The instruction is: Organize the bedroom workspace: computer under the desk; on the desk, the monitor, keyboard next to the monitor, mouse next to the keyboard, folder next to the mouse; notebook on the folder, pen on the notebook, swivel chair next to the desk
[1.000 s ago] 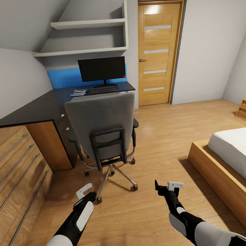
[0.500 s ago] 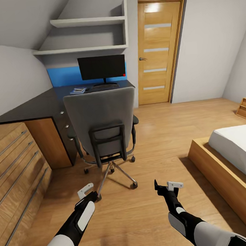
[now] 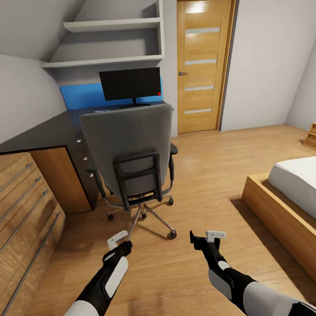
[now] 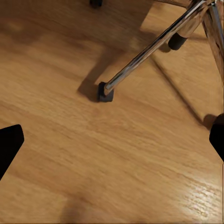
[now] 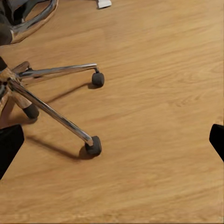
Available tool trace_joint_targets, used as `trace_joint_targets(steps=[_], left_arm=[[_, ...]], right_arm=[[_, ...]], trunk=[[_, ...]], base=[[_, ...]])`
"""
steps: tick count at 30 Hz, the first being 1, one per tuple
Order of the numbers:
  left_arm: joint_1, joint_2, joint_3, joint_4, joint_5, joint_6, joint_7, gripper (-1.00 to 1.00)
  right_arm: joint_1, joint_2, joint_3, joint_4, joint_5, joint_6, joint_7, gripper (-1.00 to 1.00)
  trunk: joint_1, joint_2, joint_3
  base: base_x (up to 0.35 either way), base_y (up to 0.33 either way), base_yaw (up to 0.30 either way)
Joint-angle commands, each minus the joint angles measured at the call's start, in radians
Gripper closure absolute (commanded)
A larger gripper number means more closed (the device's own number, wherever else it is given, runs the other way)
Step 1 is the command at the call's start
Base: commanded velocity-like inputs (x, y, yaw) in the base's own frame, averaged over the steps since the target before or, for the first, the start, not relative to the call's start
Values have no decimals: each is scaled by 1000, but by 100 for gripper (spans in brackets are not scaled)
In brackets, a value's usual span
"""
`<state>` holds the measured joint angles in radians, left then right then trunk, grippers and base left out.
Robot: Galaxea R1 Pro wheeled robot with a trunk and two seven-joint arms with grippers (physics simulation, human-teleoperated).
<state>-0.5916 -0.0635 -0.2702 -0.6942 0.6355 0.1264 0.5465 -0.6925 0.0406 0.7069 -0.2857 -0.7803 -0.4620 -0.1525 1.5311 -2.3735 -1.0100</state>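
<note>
We count one swivel chair [image 3: 131, 155], its grey back turned to us, standing just beside the black desk [image 3: 41, 137] at the desk's drawer end; its chrome base [image 3: 149, 218] rests on the wood floor [image 3: 202, 173], and we can make out four casters from the head view, the rest hidden. One monitor [image 3: 130, 83] stands upright on the desk behind the chair, a red dot at its lower right corner; what lies in front of it on the desk is hidden by the chair back. Three silver knobs show on the desk front, partly hidden by the chair.

Outward: one wooden dresser [image 3: 14, 213] adjoins the desk on the left; two white shelves [image 3: 112, 42] hang above the monitor; one wooden door [image 3: 206, 62] stands shut to the right; one bed [image 3: 301, 203] in a wood frame lines the right edge. Open floor runs between chair and bed up to the door.

Two grippers hover low over the floor, near the chair base; the left gripper [image 3: 118, 243] is just beside a chair leg, the right gripper [image 3: 205, 237] a little apart. In each wrist view the dark fingertips [image 4: 9, 147] [image 5: 9, 144] sit wide apart at the picture's edges, holding nothing; both stand spread.
</note>
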Motion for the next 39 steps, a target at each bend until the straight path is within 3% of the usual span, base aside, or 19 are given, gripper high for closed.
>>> trace_joint_targets(steps=[1,7,10,14,17,22,27,39], left_arm=[[-1,0,-6,-6,4,4,7,-100],[-1,2,-10,-48,4,7,2,-100],[-1,3,-11,-67,4,6,1,-100],[-1,2,-16,-94,3,4,0,-100],[-1,2,-27,-99,4,3,0,-100],[-1,2,-62,-80,6,1,1,-100],[-1,3,-66,-67,4,1,1,-100],[-1,5,-66,-65,5,1,-1,-100]], right_arm=[[-4,0,8,-5,-3,24,-8,-100],[-103,5,6,-24,-4,247,-9,-100],[-128,12,5,-28,-5,293,-9,-100],[-147,59,8,-27,-3,326,-15,-100],[-151,77,12,-28,2,329,-28,-100],[-152,88,52,-17,125,235,-39,-100],[-147,89,58,-11,187,161,-39,-100],[-135,89,59,-10,196,110,-31,-100]], trunk=[[4,-8,-4],[11,-22,-10],[11,-22,-10],[11,-22,-10],[11,-22,-10],[11,-22,-10],[11,-22,-10],[11,-22,-10]], base=[[0,0,0],[0,0,0],[0,0,0],[0,0,0],[0,0,0],[209,0,0],[272,4,0],[240,149,0]])
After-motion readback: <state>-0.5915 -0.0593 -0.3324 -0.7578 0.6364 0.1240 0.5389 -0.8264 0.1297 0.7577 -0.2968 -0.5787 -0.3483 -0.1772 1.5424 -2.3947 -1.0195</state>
